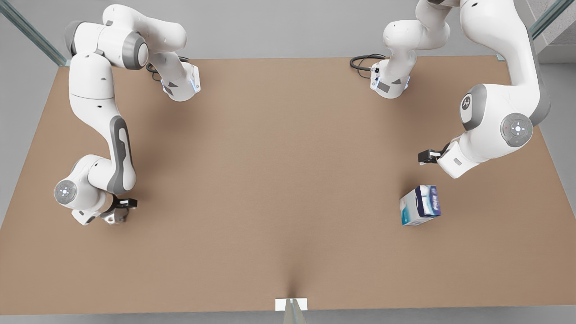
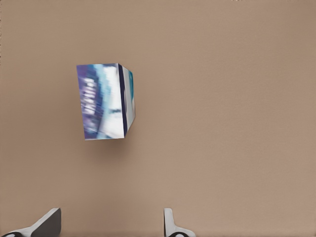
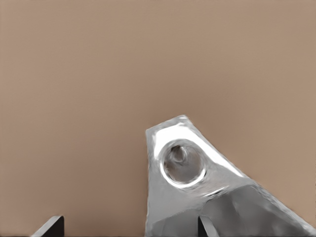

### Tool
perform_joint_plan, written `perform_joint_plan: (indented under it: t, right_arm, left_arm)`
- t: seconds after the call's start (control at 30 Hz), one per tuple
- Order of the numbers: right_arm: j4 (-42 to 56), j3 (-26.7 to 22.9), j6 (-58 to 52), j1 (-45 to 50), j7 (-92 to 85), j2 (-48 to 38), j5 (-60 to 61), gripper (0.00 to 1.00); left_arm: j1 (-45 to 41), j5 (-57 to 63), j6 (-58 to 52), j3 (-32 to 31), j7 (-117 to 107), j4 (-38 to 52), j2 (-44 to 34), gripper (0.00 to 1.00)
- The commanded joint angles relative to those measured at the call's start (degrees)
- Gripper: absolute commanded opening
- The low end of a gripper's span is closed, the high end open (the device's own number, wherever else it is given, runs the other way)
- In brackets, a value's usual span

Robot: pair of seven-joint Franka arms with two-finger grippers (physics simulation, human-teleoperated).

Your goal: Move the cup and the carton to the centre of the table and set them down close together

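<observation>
Tan table [image 1: 288,189] carries the carton [image 1: 420,205] on the front view's right, standing slightly skewed below the left gripper [image 2: 111,224], fingers apart, and the cup [image 3: 197,187], mouth up, seemingly by one of the right gripper's [image 3: 131,227] parted fingers: reaching step, grasps next.

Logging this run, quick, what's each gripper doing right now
Left gripper: open, empty, above the carton.
Right gripper: open over the cup's side, not shut on it.
</observation>
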Motion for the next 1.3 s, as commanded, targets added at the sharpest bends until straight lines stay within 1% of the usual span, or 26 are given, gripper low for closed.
perform_joint_plan:
  t: [0.0, 0.03, 0.07, 0.1, 0.13, 0.17, 0.2, 0.73, 0.9, 0.97, 1.1, 1.13, 1.17, 1.27]
  right_arm:
    - [0.10, -0.02, -0.13, 0.01, 0.00, 0.18, 0.00, 0.83]
    - [0.10, -0.11, -0.31, 0.01, -0.09, 0.18, -0.09, 0.73]
    - [0.27, -0.11, -1.45, 0.01, -0.35, 0.18, -0.09, 0.60]
    - [0.36, -0.11, -1.63, 0.10, -1.06, 0.09, -0.09, 0.43]
    - [0.36, -0.11, -1.80, 0.01, -1.06, 0.09, -0.09, 0.28]
    - [0.36, -0.11, -2.15, 0.10, -1.06, -0.08, -0.09, 0.26]
    - [0.36, -0.11, -2.60, 0.10, -0.97, -0.08, 0.00, 0.21]
    - [1.42, -0.20, -4.79, 0.19, -0.88, -0.96, 0.18, 0.21]
    - [1.06, -0.02, -5.50, 2.74, 0.44, -3.33, -0.26, 0.21]
    - [1.59, 0.42, -6.37, 4.41, 3.78, -3.51, -0.35, 0.21]
    - [5.90, 0.68, -11.47, 6.87, 10.01, -3.07, -0.44, 0.21]
    - [8.44, 1.12, -14.20, 6.96, 11.78, -2.54, -0.44, 0.21]
    - [9.15, 1.21, -14.20, 7.75, 13.71, -2.02, -0.44, 0.21]
    - [12.49, 3.76, -16.31, 9.07, 19.95, -0.96, -0.44, 0.21]
  left_arm:
    - [0.02, 0.01, 0.00, 0.00, 0.04, 0.00, 0.08, 1.00]
    - [0.02, 0.01, 0.00, 0.00, 0.04, 0.00, 0.08, 1.00]
    - [0.02, 0.01, 0.00, 0.00, 0.04, 0.00, 0.08, 1.00]
    - [0.02, 0.01, 0.00, 0.00, -0.05, 0.00, 0.08, 1.00]
    - [0.02, 0.01, 0.00, 0.00, 0.04, 0.00, 0.08, 1.00]
    - [0.02, 0.01, 0.00, 0.00, 0.04, 0.00, 0.17, 1.00]
    - [0.02, 0.01, 0.00, 0.00, 0.04, 0.00, 0.26, 1.00]
    - [0.02, 0.01, -0.09, 0.00, -0.40, 0.09, 0.35, 1.00]
    - [0.01, 0.01, 0.00, 0.00, -0.40, 0.09, 0.35, 1.00]
    - [0.02, 0.09, 0.09, 0.00, -0.31, 0.18, 0.26, 1.00]
    - [0.02, 0.27, 0.35, 0.09, -0.31, 0.35, 0.17, 1.00]
    - [-0.07, 0.27, 0.35, 0.53, -0.31, 0.35, 0.08, 1.00]
    - [0.02, 0.27, 0.35, 0.61, -0.31, 0.35, 0.08, 1.00]
    - [0.02, 0.27, 0.88, 0.97, -0.31, 0.35, 0.08, 1.00]
